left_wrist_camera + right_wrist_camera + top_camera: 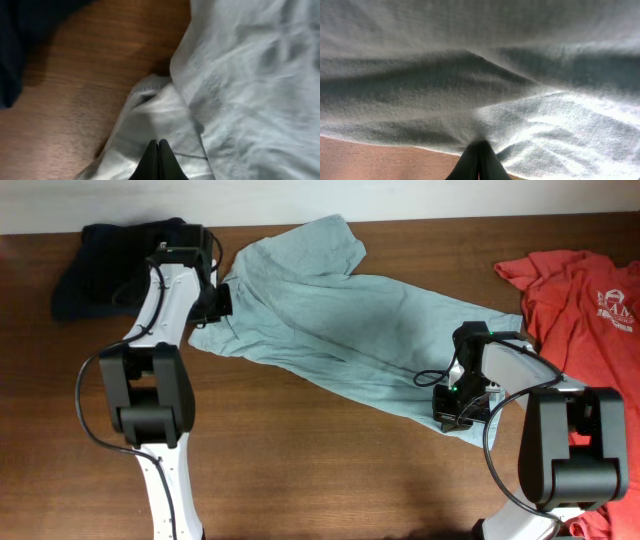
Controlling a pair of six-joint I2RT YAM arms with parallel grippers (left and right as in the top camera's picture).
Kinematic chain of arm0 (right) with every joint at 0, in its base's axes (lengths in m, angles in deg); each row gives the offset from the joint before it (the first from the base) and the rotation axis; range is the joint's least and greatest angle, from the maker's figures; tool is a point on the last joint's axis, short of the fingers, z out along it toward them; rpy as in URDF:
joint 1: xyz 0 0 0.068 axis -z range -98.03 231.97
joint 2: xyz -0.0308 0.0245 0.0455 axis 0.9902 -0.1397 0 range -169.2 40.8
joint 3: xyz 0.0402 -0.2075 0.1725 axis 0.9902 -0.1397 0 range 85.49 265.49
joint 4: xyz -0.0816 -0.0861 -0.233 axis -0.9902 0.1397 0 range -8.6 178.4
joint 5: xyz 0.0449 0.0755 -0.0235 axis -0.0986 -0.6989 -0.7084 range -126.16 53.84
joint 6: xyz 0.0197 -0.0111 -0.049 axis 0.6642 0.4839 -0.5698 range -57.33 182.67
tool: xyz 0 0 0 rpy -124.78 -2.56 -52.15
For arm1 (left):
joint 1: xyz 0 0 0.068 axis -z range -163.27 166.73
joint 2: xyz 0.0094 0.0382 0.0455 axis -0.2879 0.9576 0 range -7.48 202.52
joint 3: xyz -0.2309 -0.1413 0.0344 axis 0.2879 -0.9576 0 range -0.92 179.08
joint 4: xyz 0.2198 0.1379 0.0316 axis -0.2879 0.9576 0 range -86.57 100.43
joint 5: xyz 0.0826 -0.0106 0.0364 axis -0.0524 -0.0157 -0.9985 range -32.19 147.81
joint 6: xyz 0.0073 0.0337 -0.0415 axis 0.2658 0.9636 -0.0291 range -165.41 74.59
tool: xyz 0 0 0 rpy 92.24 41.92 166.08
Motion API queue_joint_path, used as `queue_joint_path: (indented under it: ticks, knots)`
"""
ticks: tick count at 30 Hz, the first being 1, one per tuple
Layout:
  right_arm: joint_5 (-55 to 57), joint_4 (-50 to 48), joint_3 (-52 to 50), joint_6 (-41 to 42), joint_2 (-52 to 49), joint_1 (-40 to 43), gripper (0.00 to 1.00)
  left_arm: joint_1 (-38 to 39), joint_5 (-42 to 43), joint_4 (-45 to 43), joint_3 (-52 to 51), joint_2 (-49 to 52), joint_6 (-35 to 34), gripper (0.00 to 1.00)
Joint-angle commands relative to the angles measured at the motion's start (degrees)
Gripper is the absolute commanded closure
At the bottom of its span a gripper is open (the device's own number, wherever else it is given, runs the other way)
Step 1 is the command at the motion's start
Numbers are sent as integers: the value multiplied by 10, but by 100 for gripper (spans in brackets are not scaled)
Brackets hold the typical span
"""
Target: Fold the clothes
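The pale blue-grey T-shirt (340, 320) lies spread on a slant across the table, one sleeve towards the far edge. My left gripper (222, 302) is at its left edge, jaws shut on a raised fold of the cloth (165, 115) beside a sleeve hem; the left gripper (158, 145) shows no gap between its fingers. At the shirt's lower right edge, my right gripper (455, 405) is shut, and the cloth (480, 75) puckers towards the right gripper (480, 146). The coral-red T-shirt (575, 290) with a white print lies at the right, apart from both grippers.
A dark garment (115, 265) is bunched at the far left, just behind the left arm, and shows as a dark mass (20, 45) in the left wrist view. Bare brown table (330, 470) runs along the front. The red shirt reaches the right edge.
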Motion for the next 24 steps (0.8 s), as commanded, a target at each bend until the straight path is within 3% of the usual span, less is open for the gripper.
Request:
queue_joint_path:
  ticks: [1,5,12,24]
  knots:
    - [35,-12,-7,8,-11,-3,94,-2,4,6,-12,33,-5,99]
    - [42,-11,-7,8,-11,-2,94,-7,-7,22,-12,41,-5,99]
    - [60,-4,-7,9,-11,-2,93,-10,-101,66,-12,41,-5,99]
    - [100,24,-6,35,-11,50,93,-23,-102,162,-13,41,-51,99]
